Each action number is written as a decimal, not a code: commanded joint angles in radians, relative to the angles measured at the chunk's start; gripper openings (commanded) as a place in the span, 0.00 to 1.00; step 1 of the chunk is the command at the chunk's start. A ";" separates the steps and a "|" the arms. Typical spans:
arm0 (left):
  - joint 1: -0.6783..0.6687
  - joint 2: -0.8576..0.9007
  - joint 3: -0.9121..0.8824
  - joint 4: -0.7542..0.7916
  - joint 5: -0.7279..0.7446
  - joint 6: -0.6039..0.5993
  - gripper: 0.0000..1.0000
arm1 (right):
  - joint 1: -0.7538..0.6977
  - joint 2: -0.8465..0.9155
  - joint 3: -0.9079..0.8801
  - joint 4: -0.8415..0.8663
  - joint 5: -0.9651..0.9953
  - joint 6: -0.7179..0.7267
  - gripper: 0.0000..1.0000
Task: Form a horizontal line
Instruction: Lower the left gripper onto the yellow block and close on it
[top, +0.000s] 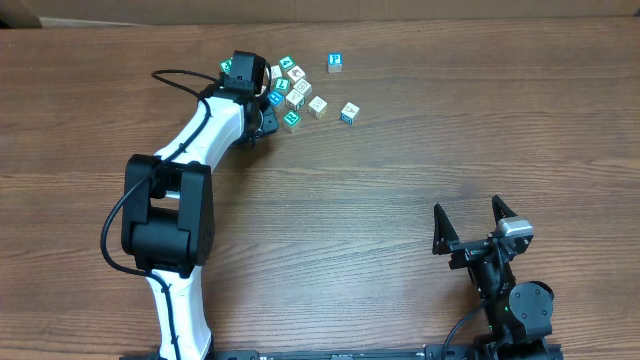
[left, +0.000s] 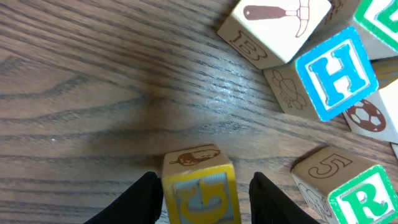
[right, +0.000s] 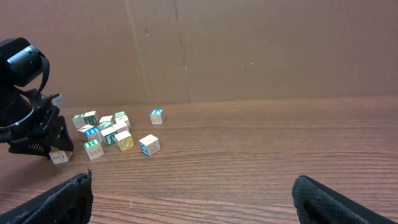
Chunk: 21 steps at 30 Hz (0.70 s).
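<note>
No line yet: the cubes (top: 300, 95) lie in a loose heap at the far side of the desk (top: 400, 150). The left pincer (left: 205, 186) straddles a yellow cube (left: 198, 163) at the heap's left edge; I cannot tell whether it grips. The right pincer (top: 467, 208) gapes empty, near right.

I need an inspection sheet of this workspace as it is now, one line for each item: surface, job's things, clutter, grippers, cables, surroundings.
Surface: brown wooden table, no spills seen.
Job's things: letter blocks in a loose heap at the far side, two lying apart to its right; no line formed yet.
Clutter: nothing seen.
Grippers: left gripper straddles a yellow block, jaws not quite closed on it; right gripper open, holding nothing.
Cables: black cable loops out on the left side.
Surroundings: cardboard wall behind the table.
</note>
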 joint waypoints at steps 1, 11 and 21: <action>-0.005 0.027 -0.008 -0.002 -0.018 -0.011 0.42 | -0.003 -0.010 -0.010 0.005 -0.005 0.007 1.00; -0.003 0.027 -0.008 -0.012 -0.019 0.142 0.29 | -0.003 -0.010 -0.010 0.005 -0.005 0.007 1.00; -0.001 0.027 -0.008 -0.005 -0.040 0.197 0.53 | -0.003 -0.010 -0.010 0.005 -0.005 0.007 1.00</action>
